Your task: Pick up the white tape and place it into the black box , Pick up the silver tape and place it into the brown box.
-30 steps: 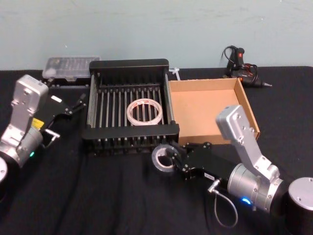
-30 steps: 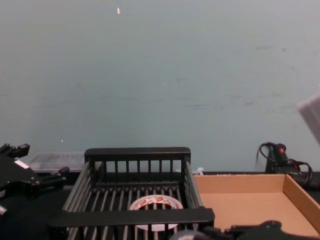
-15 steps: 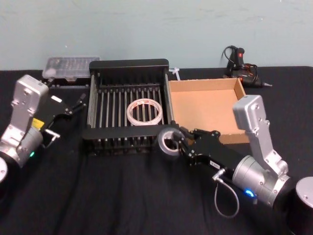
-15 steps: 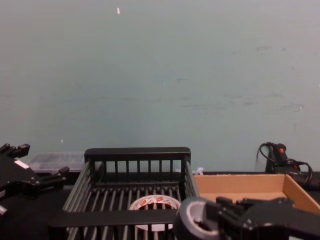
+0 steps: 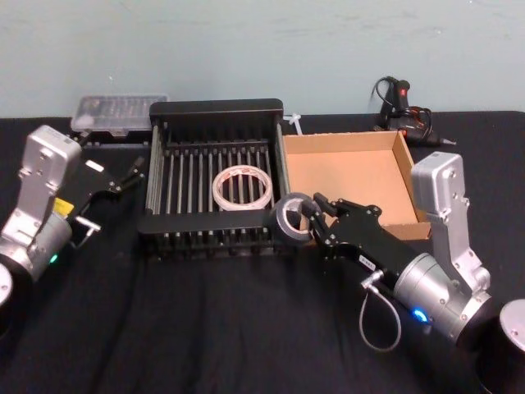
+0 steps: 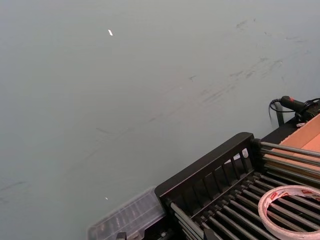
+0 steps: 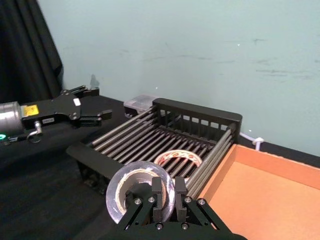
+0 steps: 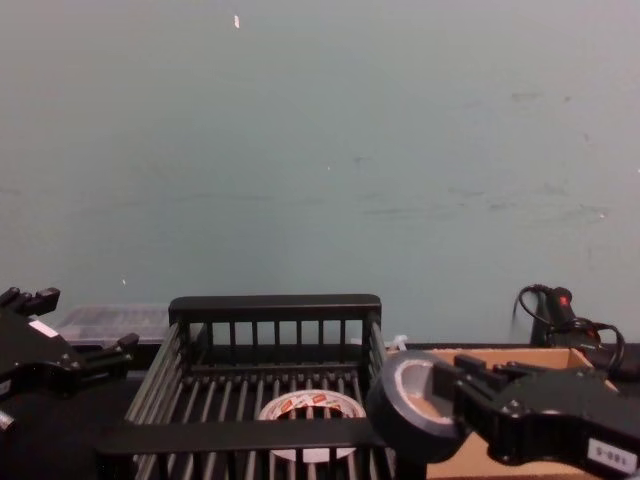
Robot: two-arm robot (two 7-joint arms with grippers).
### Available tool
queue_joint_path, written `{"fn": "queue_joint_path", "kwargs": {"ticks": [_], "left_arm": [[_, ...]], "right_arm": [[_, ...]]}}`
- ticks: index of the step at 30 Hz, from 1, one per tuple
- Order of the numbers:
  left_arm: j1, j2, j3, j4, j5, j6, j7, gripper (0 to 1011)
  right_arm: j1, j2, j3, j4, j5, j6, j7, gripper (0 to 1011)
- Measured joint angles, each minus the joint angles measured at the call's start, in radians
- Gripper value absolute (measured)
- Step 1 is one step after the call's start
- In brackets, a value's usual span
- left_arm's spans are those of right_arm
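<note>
Left gripper (image 5: 131, 174) left of black box (image 5: 215, 107), off table, jaws apart, holding nothing. White tape (image 5: 242, 188) flat on black box floor, near middle. Silver tape (image 5: 292, 217) in air at black box's right front corner, pinched tight by right gripper (image 5: 309, 218). Brown box (image 5: 349, 182) touching black box's right side.

My table (image 5: 205, 328) draped in black cloth, black box (image 5: 215, 107) and brown box (image 5: 414, 215) side by side on it, clear case (image 5: 117, 112) behind, what looks like a glue gun (image 5: 406, 107) far right.
</note>
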Motion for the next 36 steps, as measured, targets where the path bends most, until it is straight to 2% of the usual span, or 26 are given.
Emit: {"fn": "queue_joint_path", "kwargs": {"ticks": [12, 36], "left_arm": [[0.000, 0.000, 0.000, 0.000, 0.000, 0.000, 0.000, 1001], [0.000, 0.000, 0.000, 0.000, 0.000, 0.000, 0.000, 1001]], "right_arm": [[-0.002, -0.028, 0.036, 0.012, -0.009, -0.014, -0.035, 158], [0.026, -0.069, 0.100, 0.064, -0.008, -0.003, -0.073, 158]]}}
